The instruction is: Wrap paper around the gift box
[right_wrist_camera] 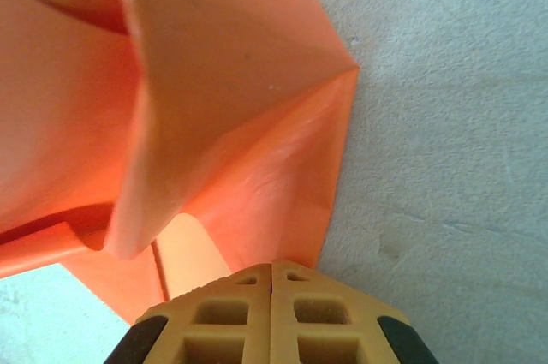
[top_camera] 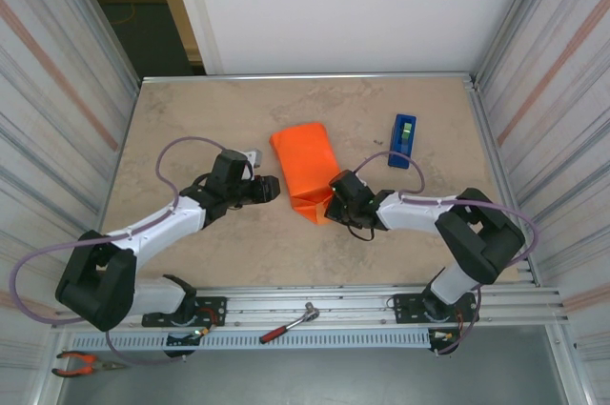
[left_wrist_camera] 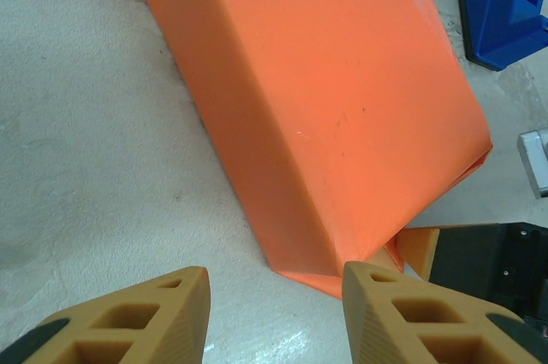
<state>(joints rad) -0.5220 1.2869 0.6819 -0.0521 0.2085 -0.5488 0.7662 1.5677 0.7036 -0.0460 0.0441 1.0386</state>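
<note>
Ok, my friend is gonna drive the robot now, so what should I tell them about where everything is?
Left end effector: open, holding nothing, low over the table beside the paper's near corner.
Right end effector: shut, tips against the near end of the paper. I can't tell whether it pinches a flap.
Things: the paper is a folded bundle mid-table. The box is hidden, probably inside. The tape dispenser stands apart, to the bundle's right.
Done: the paper is folded over along its length.
Left: the near end gapes open, so it likely needs folding shut and taping.
</note>
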